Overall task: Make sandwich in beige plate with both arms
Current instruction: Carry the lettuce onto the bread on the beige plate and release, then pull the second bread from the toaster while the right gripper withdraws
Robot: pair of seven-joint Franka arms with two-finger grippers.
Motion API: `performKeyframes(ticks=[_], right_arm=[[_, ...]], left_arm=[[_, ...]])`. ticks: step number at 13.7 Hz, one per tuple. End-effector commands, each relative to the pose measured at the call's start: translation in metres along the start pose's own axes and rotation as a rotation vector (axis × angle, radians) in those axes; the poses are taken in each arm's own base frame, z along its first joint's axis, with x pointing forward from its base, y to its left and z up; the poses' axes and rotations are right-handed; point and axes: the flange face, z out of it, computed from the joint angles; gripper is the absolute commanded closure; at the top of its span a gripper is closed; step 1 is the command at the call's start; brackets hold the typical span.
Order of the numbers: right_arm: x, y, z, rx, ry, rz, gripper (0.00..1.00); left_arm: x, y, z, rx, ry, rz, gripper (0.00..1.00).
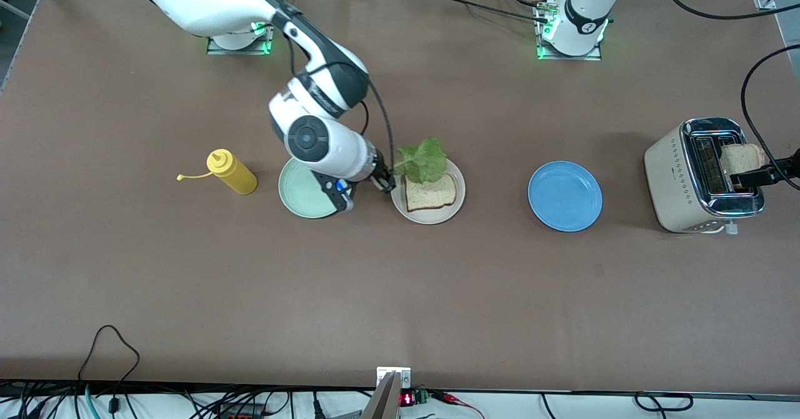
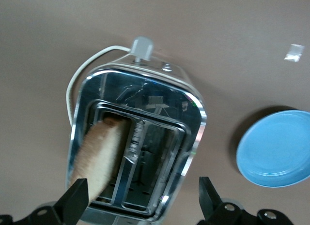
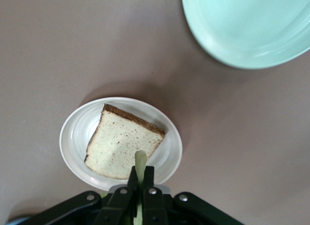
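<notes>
A square light-brown toast slice (image 1: 430,192) with a darker crust is laid flat in the round pale beige plate (image 1: 456,205). Over the plate's rim at about 11 o'clock, a ruffled green lettuce leaf (image 1: 424,160) is held by its stem, clamped in the right gripper (image 1: 387,182). A mint green plate (image 1: 299,191) is seen at the beige plate's 9 o'clock, a yellow squeeze bottle (image 1: 232,171) just past it, and a blue plate (image 1: 564,195) at 3 o'clock. Over the beige toaster (image 1: 676,181), a second slice (image 1: 742,157) is by the open left gripper (image 1: 753,177), standing in a slot.
</notes>
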Motion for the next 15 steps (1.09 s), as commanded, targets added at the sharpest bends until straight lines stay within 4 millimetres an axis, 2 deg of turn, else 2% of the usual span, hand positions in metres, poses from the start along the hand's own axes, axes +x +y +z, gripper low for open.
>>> performKeyframes(ticks=[1,5,6,8,10,11,12,13,14,15], right_arm=[[-0.009,-0.005,0.027,0.0,0.025,0.038,0.99],[-0.004,-0.011,0.04,0.04,0.017,0.06,0.96],[-0.004,-0.011,0.045,0.045,0.013,0.06,0.96],[-0.008,-0.011,0.053,0.045,0.018,0.049,0.95],[-0.009,-0.01,0.06,0.035,0.025,0.041,0.9],[-0.009,-0.009,0.066,0.029,0.023,0.039,0.8],[-0.009,-0.009,0.067,0.033,0.022,0.033,0.53],[-0.008,-0.009,0.07,0.03,0.021,0.035,0.32],[-0.007,-0.009,0.068,0.032,0.022,0.033,0.23],[-0.007,-0.01,0.066,0.036,0.022,0.031,0.22]], left_arm=[[0.01,-0.036,0.007,-0.019,-0.016,0.063,0.0],[0.015,-0.049,0.03,-0.032,-0.056,0.079,0.0],[0.018,-0.049,0.039,-0.038,-0.074,0.108,0.08],[0.021,-0.048,0.052,-0.048,-0.095,0.125,0.39],[0.018,-0.056,0.053,-0.057,-0.109,0.118,0.77],[0.014,-0.055,0.052,-0.064,-0.135,0.12,0.93],[0.012,-0.055,0.048,-0.065,-0.145,0.121,1.0],[0.01,-0.053,0.046,-0.066,-0.147,0.123,1.0],[0.01,-0.052,0.041,-0.067,-0.145,0.124,1.0],[0.008,-0.053,0.03,-0.069,-0.148,0.132,1.0]])
